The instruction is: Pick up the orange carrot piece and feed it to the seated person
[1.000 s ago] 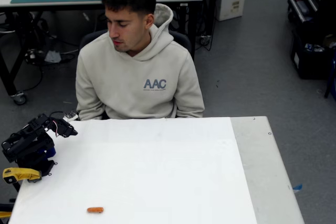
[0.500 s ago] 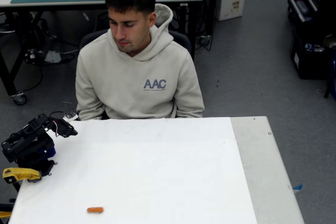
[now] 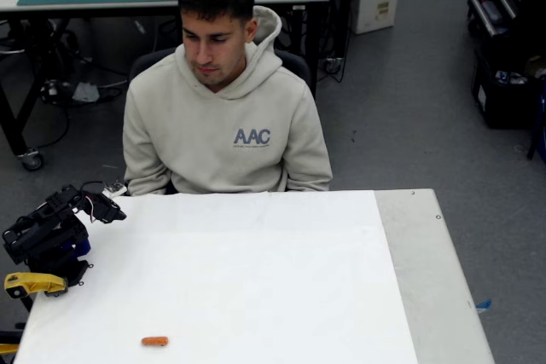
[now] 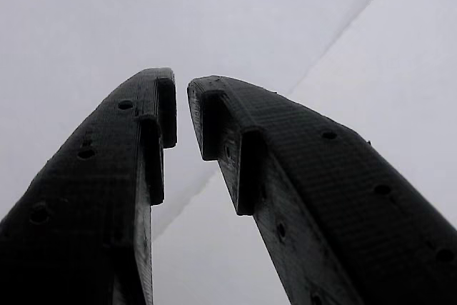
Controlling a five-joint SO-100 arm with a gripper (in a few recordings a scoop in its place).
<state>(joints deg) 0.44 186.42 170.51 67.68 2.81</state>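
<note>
A black robot arm sits folded at the left edge of a white desk [image 3: 256,270], its gripper [image 3: 109,210] near the far left corner. In the wrist view the gripper's [image 4: 181,105] two black fingers stand almost together, a thin gap between the tips, nothing held. The orange carrot piece [image 3: 154,341] lies flat near the desk's near edge, toward the left, well apart from the gripper. The seated person [image 3: 223,117] in a beige hoodie sits behind the far edge, looking down. A yellow clamp handle [image 3: 32,283] sits by the arm's base.
</note>
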